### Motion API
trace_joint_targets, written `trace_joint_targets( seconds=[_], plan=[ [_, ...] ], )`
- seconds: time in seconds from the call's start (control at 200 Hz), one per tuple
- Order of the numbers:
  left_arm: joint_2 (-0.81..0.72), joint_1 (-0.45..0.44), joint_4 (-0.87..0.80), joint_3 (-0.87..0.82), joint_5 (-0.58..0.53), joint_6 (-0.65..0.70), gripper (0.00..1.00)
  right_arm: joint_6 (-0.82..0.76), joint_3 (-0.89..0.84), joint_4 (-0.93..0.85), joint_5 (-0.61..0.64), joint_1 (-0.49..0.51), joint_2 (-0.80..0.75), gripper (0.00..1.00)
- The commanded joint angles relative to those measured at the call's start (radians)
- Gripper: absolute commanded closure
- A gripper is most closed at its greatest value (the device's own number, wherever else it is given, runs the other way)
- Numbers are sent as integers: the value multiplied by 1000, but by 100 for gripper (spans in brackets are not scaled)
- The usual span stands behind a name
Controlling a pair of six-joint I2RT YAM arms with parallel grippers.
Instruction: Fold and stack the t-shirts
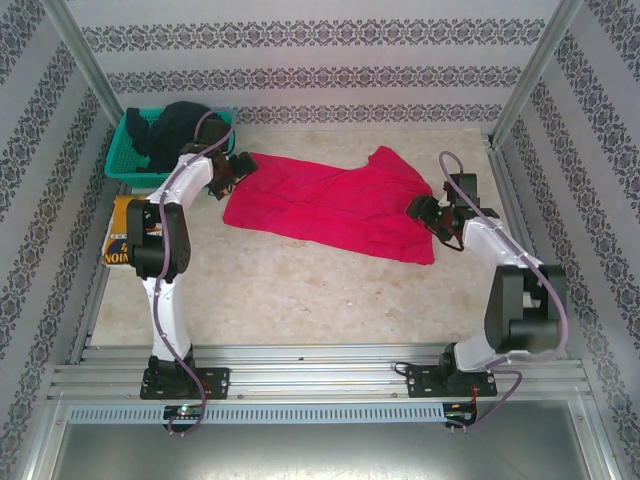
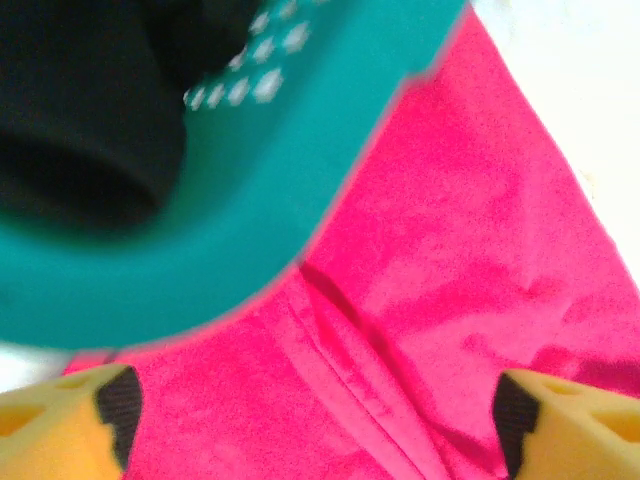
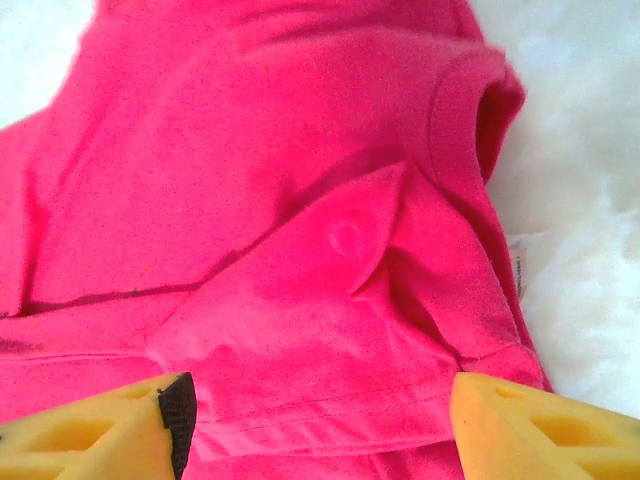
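Left fingers, right fingers spread over red t-shirt.

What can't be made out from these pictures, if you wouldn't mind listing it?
Top view: dark clothes heaped in the teal mesh basket; how many is unclear.
Top view: lettering on the mustard-yellow shirt, partly covered by the left arm.
Left wrist view: the basket's wall is blurred, too near the lens.
Right wrist view: the red t-shirt runs off the bottom edge.

Red t-shirt: soft matt cloth, creased. Basket: smooth teal plastic mesh. My fingers: matt yellow plastic, black rubbery pads. Table: matt, mottled. Rails: brushed metal.
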Motion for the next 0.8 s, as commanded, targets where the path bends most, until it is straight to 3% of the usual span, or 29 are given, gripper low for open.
trace_joint_targets(
  seconds=[0.0, 0.135, 0.3, 0.5, 0.794],
  plan=[
    [-97, -84, 46, -55, -61, 52, 7, -43, -14, 7, 97, 92, -47, 32],
    [-27, -128, 109, -87, 7, 22, 9, 0, 21, 49, 100, 233, 37, 33],
    [30, -132, 135, -132, -33, 10, 10, 81, 94, 106, 65, 355, 221, 35],
    [-58, -117, 232, -359, -68, 3, 11, 151, 41, 140, 74, 361, 304, 37],
    [-263, -103, 291, -728, -77, -55, 11, 156, -114, 51, 70, 353, 203, 37]
  ],
)
